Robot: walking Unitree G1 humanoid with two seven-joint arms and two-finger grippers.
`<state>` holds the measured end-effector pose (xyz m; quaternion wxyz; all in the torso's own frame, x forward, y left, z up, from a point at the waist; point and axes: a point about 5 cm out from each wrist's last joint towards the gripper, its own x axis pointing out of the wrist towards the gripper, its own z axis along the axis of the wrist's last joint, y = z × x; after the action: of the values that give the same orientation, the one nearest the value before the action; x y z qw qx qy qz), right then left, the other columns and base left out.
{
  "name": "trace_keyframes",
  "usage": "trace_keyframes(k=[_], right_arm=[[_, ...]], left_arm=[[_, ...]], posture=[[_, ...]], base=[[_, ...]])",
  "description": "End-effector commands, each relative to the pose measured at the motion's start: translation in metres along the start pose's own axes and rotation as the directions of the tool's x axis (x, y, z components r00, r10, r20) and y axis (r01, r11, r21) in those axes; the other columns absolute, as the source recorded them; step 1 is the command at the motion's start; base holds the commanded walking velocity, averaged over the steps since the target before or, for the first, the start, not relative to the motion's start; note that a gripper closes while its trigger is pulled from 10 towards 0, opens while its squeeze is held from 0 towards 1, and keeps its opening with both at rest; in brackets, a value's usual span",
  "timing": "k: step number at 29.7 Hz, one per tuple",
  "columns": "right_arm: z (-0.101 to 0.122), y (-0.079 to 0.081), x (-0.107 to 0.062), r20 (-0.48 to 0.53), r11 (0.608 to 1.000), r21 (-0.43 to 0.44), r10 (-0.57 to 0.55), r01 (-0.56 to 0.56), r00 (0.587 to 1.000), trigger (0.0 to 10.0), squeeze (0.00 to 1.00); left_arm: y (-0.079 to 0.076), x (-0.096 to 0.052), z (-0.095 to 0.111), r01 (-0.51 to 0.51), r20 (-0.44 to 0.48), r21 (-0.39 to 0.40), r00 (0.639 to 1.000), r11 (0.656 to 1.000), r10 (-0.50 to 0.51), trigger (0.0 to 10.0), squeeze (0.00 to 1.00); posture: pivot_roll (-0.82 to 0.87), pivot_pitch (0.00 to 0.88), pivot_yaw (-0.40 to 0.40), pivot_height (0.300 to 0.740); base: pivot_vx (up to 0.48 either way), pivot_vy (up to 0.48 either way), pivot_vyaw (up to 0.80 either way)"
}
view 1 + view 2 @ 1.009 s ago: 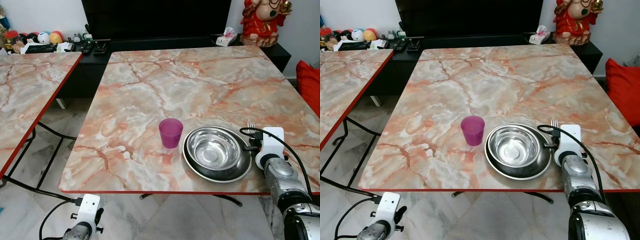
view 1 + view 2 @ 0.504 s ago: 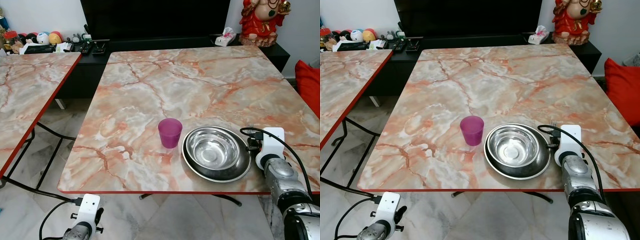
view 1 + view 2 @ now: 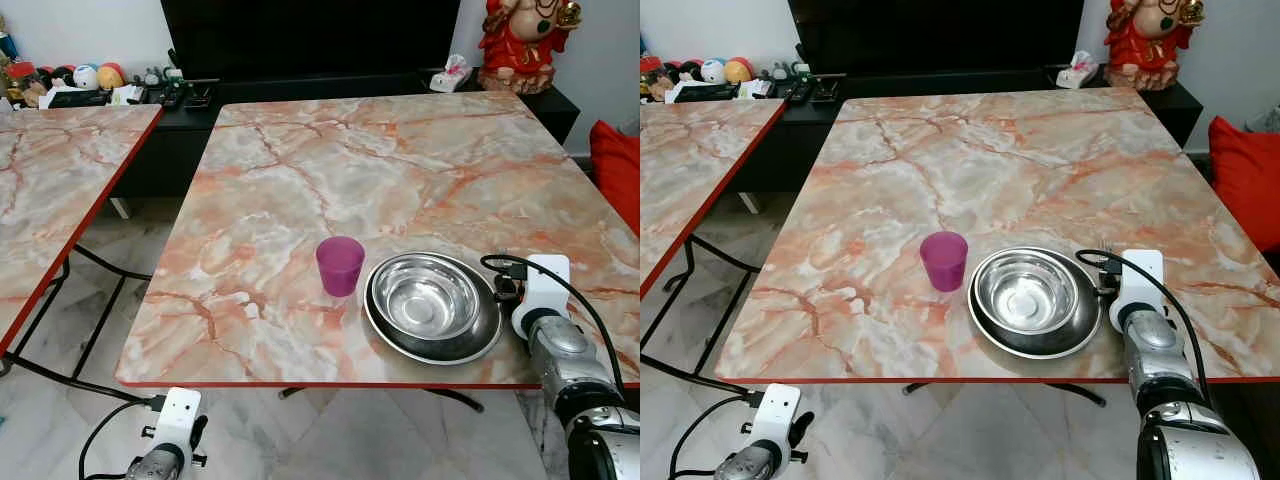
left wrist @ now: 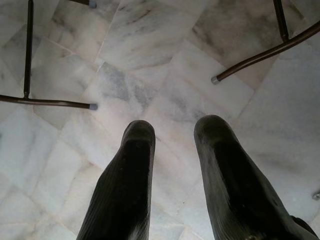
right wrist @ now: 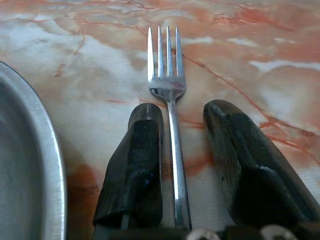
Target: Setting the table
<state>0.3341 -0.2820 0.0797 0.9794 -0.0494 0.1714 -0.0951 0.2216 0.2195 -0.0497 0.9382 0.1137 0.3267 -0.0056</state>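
Fork x1 btwn open right gripper fingers, 1 cup, 1 bowl

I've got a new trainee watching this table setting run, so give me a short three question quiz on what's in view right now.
1. True or false: the purple cup stands inside the steel bowl.
2. What lies between the fingers of the right end effector?
A. spoon
B. fork
C. knife
3. Fill in: the left end effector hangs over the ____.

Key:
1. False; it stands on the table, to the robot's left of the bowl.
2. B, the fork.
3. floor.
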Motion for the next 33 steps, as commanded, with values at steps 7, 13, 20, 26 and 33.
trace_keyframes(k=[7, 13, 20, 26, 33], right_arm=[[0.009, 0.002, 0.002, 0.029, 1.000, 0.005, 0.005, -0.005, 1.000, 10.0, 0.00], [0.013, 0.000, 0.002, 0.045, 1.000, 0.000, -0.005, 0.005, 0.999, 10.0, 0.00], [0.017, -0.001, 0.003, 0.068, 1.000, -0.008, -0.015, 0.015, 0.998, 10.0, 0.00], [0.022, 0.002, 0.004, 0.085, 1.000, -0.008, -0.007, 0.008, 0.996, 10.0, 0.00], [0.038, -0.002, 0.004, 0.175, 0.998, -0.014, -0.060, 0.063, 0.983, 10.0, 0.00]], left_arm=[[0.005, 0.000, 0.001, -0.011, -0.001, 0.018, 1.000, 1.000, 0.011, 10.0, 0.00], [0.004, 0.000, 0.000, -0.007, -0.004, 0.019, 1.000, 1.000, 0.007, 10.0, 0.00], [0.004, 0.000, 0.000, -0.007, -0.003, 0.018, 1.000, 1.000, 0.007, 10.0, 0.00], [0.003, 0.001, 0.002, -0.007, 0.001, 0.020, 1.000, 1.000, 0.007, 10.0, 0.00], [0.001, 0.001, 0.003, -0.003, 0.007, 0.019, 1.000, 1.000, 0.003, 10.0, 0.00]], posture=[[0.03, 0.026, 0.064, 0.740], [0.03, 0.027, 0.064, 0.740], [0.03, 0.025, 0.064, 0.740], [0.03, 0.023, 0.067, 0.740], [0.03, 0.020, 0.064, 0.740]], base=[[0.000, 0.000, 0.00], [0.000, 0.000, 0.00], [0.000, 0.000, 0.00], [0.000, 0.000, 0.00], [0.000, 0.000, 0.00]])
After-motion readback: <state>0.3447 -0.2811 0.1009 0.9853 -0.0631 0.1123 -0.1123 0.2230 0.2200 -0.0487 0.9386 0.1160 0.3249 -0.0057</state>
